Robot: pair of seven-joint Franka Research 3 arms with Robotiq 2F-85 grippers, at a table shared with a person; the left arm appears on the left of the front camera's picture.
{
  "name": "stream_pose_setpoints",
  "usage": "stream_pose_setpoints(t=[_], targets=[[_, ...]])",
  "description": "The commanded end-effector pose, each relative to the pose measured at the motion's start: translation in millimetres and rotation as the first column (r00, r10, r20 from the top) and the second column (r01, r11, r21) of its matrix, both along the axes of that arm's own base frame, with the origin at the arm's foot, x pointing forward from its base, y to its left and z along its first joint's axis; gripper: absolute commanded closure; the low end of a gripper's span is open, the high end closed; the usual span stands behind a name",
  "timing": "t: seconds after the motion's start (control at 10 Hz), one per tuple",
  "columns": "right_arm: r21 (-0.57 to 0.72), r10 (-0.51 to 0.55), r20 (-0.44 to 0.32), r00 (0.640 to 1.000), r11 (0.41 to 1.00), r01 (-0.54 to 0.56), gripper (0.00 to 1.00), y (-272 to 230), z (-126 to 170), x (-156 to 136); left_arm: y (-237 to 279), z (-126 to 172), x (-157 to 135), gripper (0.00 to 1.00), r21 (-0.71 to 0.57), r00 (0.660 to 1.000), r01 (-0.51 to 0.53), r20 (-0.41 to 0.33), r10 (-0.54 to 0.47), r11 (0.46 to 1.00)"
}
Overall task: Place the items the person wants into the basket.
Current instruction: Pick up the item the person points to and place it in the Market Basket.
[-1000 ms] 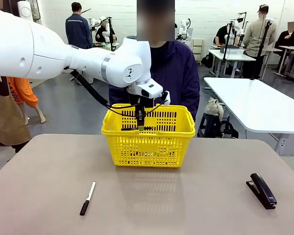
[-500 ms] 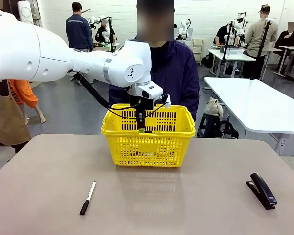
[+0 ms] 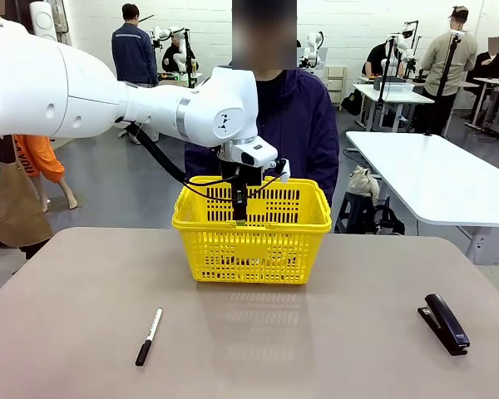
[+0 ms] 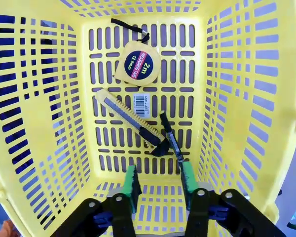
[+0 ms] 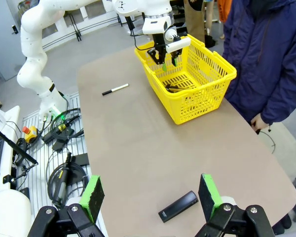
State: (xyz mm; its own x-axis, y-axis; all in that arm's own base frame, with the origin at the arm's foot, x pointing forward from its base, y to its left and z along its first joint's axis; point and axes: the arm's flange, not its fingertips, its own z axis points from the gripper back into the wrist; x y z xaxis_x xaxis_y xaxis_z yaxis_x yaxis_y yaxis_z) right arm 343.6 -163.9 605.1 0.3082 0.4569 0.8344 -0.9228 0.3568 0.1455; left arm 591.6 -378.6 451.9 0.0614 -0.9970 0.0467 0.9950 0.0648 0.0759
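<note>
With the slim black marker [image 4: 170,140] dropped at six o'clock in the yellow slotted plastic basket [image 4: 34,148], left gripper [image 4: 160,181], jaws apart and empty, should rise straight clear.

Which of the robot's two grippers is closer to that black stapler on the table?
The right. The right gripper hovers open well above the black stapler, while the left gripper hangs inside the yellow basket, far across the table.
</note>
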Motion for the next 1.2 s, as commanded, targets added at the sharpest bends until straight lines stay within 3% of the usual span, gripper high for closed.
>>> stream_pose_setpoints(t=[0.0, 0.1, 0.2, 0.7, 0.9, 1.1], targets=[[0.008, 0.012, 0.007, 1.0, 1.0, -0.012, 0.0, -1.7, -0.3, 0.2, 1.5, 2.8, 3.4, 0.0, -0.011, 1.0, 0.023, -0.008, -0.023, 1.0], [0.008, 0.012, 0.007, 1.0, 1.0, -0.012, 0.0, -1.7, -0.3, 0.2, 1.6, 2.8, 4.3, 0.1, -0.011, 1.0, 0.022, -0.01, -0.023, 1.0], [0.008, 0.012, 0.007, 1.0, 1.0, -0.012, 0.0, -1.7, -0.3, 0.2, 1.2, 2.3, 3.3, 0.01, -0.01, 1.0, 0.021, -0.009, -0.021, 1.0], [0.008, 0.012, 0.007, 1.0, 1.0, -0.012, 0.0, -1.7, -0.3, 0.2, 2.2, 6.3, 2.3, 0.0, -0.006, 1.0, 0.005, 0.009, -0.005, 1.0], [0.008, 0.012, 0.007, 1.0, 1.0, -0.012, 0.0, -1.7, -0.3, 0.2, 6.1, 38.6, -10.5, 0.0, 0.005, 0.999, -0.014, 0.051, 0.013, 1.0], [0.008, 0.012, 0.007, 1.0, 1.0, -0.012, 0.0, -1.7, -0.3, 0.2, 26.8, 107.6, -56.3, 0.0, -0.035, 0.979, 0.002, 0.204, 0.005, 0.999]])
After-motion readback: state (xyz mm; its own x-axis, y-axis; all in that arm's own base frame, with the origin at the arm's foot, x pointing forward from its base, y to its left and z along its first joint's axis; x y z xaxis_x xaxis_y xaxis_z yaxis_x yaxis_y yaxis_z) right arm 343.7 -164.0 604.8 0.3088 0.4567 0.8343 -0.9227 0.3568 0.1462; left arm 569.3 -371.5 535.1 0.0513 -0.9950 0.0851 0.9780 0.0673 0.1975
